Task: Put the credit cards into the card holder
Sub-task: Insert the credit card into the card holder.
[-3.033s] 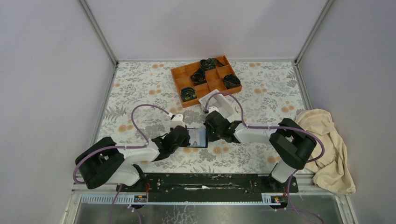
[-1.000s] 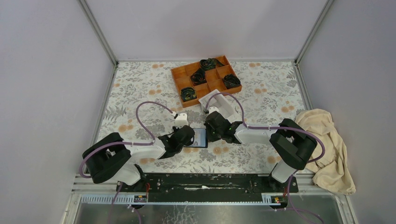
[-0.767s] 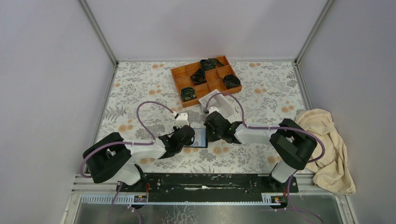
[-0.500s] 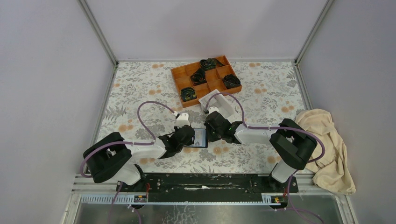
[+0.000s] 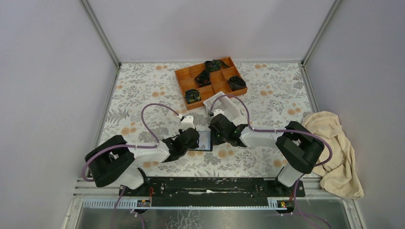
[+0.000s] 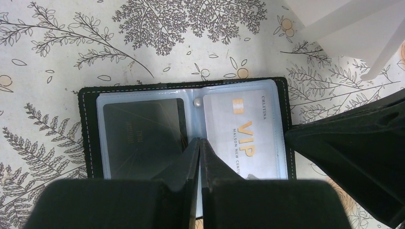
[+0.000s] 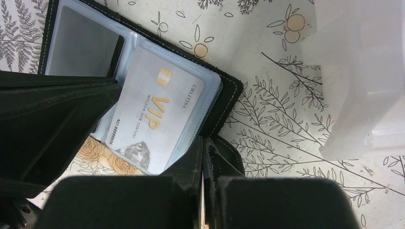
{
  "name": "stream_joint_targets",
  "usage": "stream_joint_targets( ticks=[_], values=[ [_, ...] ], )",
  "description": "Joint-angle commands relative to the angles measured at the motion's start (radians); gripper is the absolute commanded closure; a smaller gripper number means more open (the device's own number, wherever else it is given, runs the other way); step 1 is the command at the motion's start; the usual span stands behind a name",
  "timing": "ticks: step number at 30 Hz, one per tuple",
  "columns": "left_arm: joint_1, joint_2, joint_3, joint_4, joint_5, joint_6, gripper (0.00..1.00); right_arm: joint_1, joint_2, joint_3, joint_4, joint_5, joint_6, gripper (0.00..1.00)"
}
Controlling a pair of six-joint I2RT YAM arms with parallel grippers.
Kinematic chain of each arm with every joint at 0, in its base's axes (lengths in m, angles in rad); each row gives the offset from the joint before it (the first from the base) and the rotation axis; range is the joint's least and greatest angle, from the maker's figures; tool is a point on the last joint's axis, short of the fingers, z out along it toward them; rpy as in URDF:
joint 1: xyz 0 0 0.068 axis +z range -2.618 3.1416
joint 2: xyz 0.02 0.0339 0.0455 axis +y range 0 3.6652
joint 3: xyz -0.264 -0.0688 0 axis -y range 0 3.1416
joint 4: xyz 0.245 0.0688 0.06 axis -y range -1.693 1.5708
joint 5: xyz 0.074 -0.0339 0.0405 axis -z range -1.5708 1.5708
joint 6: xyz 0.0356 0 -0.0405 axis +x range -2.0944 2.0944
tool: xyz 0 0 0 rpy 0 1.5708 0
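Tablecloth (image 6: 143,47) bears open card holder (image 6: 88,133) containing credit card (image 6: 243,129).

Card holder (image 6: 143,129) left edge hidden (behind left claw (image 6: 199,141)).

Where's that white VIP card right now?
In the left wrist view, the VIP card sits in the right-hand clear pocket of the open wallet, on the table near the white box.

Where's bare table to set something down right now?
Free: far-left table between left wall and orange tray; right stretch between tray and cloth; near strip along the black rail. Crowded: centre, where left gripper and right gripper meet at the card holder, white box just behind.
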State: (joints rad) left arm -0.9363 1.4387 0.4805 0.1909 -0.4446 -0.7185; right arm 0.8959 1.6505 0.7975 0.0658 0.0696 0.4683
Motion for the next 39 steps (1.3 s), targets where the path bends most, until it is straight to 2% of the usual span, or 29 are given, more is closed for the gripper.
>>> stream_joint_targets(
  ticks=[1,3,7,11,12,14,18,25,33,39],
  values=[
    [-0.014,-0.004,0.013,0.068,0.013,0.013,0.94,0.019,0.044,-0.002,-0.008,0.015,0.013,1.0],
    [-0.015,-0.014,0.014,0.048,-0.005,0.009,0.9,0.019,0.038,0.0,-0.016,0.024,0.012,1.0],
    [-0.013,-0.075,0.001,-0.013,-0.087,-0.026,0.71,0.019,0.018,0.008,-0.039,0.046,0.002,1.0],
    [-0.014,-0.15,-0.01,-0.064,-0.147,-0.039,0.63,0.02,-0.023,0.026,-0.063,0.059,-0.018,1.0],
    [-0.013,-0.168,-0.013,-0.075,-0.16,-0.041,0.6,0.019,-0.031,0.032,-0.07,0.063,-0.023,0.97],
    [-0.014,-0.206,-0.025,-0.085,-0.182,-0.045,0.56,0.019,-0.046,0.046,-0.088,0.068,-0.035,0.84],
    [-0.015,-0.271,-0.059,-0.107,-0.21,-0.062,0.48,0.019,-0.07,0.082,-0.132,0.081,-0.066,0.66],
    [-0.013,-0.303,-0.13,-0.103,-0.226,-0.107,0.43,0.02,-0.128,0.152,-0.196,0.095,-0.127,0.53],
    [-0.003,-0.302,-0.177,-0.078,-0.215,-0.118,0.42,0.015,-0.14,0.277,-0.256,0.219,-0.245,0.44],
    [0.008,-0.329,-0.192,-0.078,-0.197,-0.115,0.41,-0.055,-0.098,0.397,-0.273,0.242,-0.323,0.4]
  ],
)
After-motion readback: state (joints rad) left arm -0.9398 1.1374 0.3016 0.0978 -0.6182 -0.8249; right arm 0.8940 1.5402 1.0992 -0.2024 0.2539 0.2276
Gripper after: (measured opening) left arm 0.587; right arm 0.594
